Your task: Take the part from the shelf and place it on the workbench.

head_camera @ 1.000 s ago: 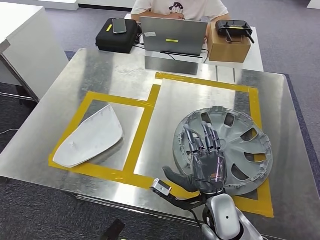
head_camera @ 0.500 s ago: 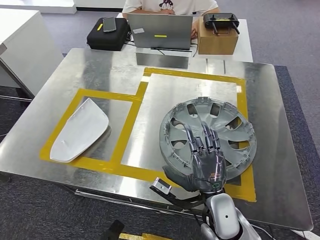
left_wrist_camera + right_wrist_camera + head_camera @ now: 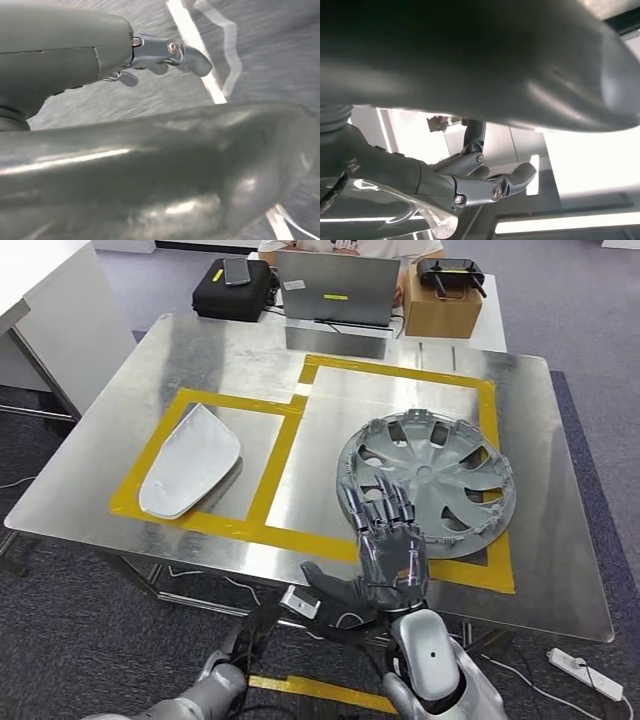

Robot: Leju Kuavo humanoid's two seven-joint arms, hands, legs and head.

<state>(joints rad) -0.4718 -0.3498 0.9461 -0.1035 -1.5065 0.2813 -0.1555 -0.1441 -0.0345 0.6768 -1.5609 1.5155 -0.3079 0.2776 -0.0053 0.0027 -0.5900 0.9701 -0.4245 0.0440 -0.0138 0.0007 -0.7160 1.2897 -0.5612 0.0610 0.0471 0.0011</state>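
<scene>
While the grey wheel cover (image 3: 427,485) lay flat on the steel workbench (image 3: 143,370), the robot's right hand (image 3: 389,550) hovered at the cover's seven o'clock edge, palm down, fingers spread and thumb out to the side, holding nothing. The fingertips overlapped the cover's rim in the head view, though whether they touched it could not be told. The cover sat inside the larger yellow tape outline (image 3: 400,373), toward that outline's four o'clock corner, its rim crossing the tape at the right side.

At the workbench's nine o'clock side, a white mirror cap (image 3: 189,460) rested inside the smaller tape square, well apart from the wheel cover. Beyond the bench at twelve o'clock stood a second table with a silver laptop (image 3: 337,287), a black case (image 3: 230,292) with a phone (image 3: 236,270) on top at its eleven o'clock, and a cardboard box (image 3: 441,312) carrying a black controller (image 3: 451,274) at one o'clock. A person (image 3: 343,246) sat behind the laptop. A white power strip (image 3: 586,673) lay on the carpet at the scene's five o'clock.

The left arm entered low at seven o'clock in the head view. In the left wrist view the left hand (image 3: 113,55) hung over the carpet with its fingers (image 3: 188,55) extended and apart, gripping nothing. The right wrist view showed the right hand's fingers (image 3: 497,185) stretched out against a bright background.
</scene>
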